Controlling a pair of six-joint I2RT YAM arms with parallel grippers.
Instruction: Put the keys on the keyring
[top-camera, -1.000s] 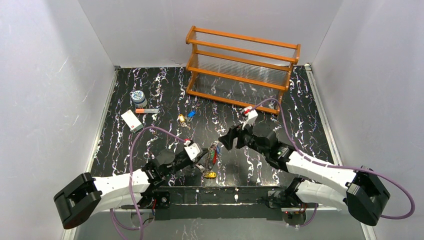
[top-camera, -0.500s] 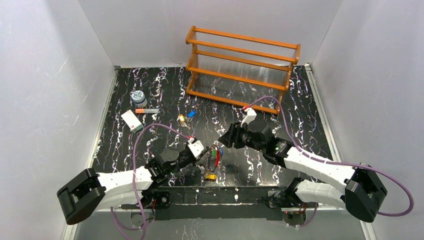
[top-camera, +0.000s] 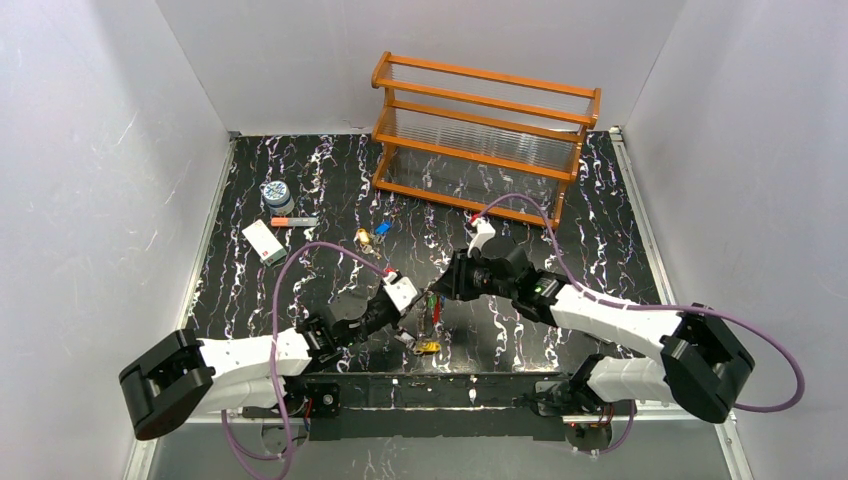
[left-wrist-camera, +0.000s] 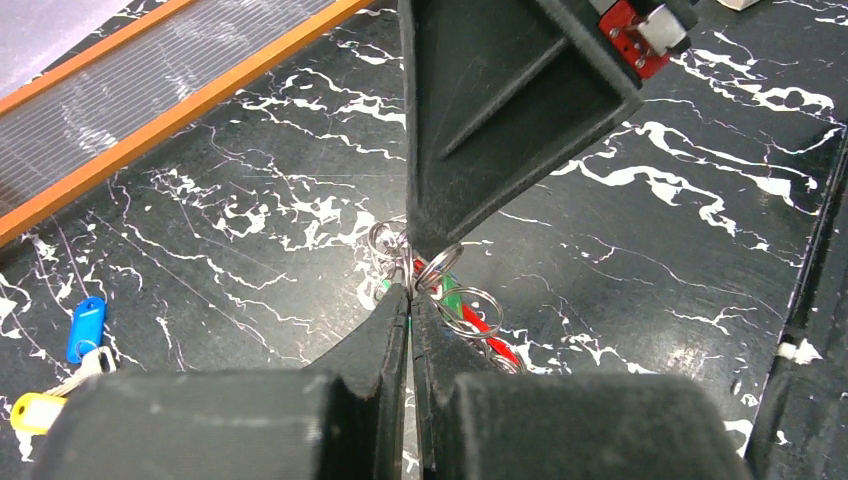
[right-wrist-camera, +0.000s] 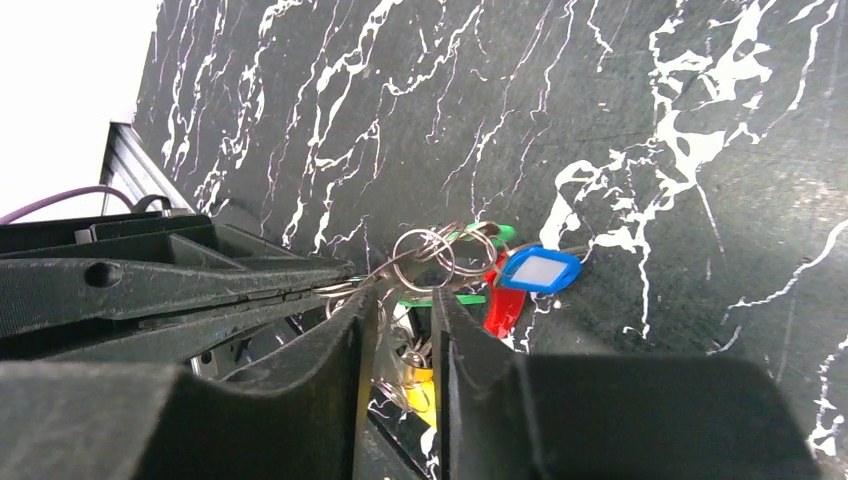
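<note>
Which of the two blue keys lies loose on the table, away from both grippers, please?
The blue key beside the yellow key, near the wooden rack; the other blue key sits clustered at the keyring.

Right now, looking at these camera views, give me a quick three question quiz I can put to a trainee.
1. True or false: the left fingers are shut on the keyring.
2. The two loose keys lying on the table are: A red and green; B blue and yellow; C both green.
3. What stands at the table's back edge?
Key: 1 true; 2 B; 3 the wooden rack.
</note>
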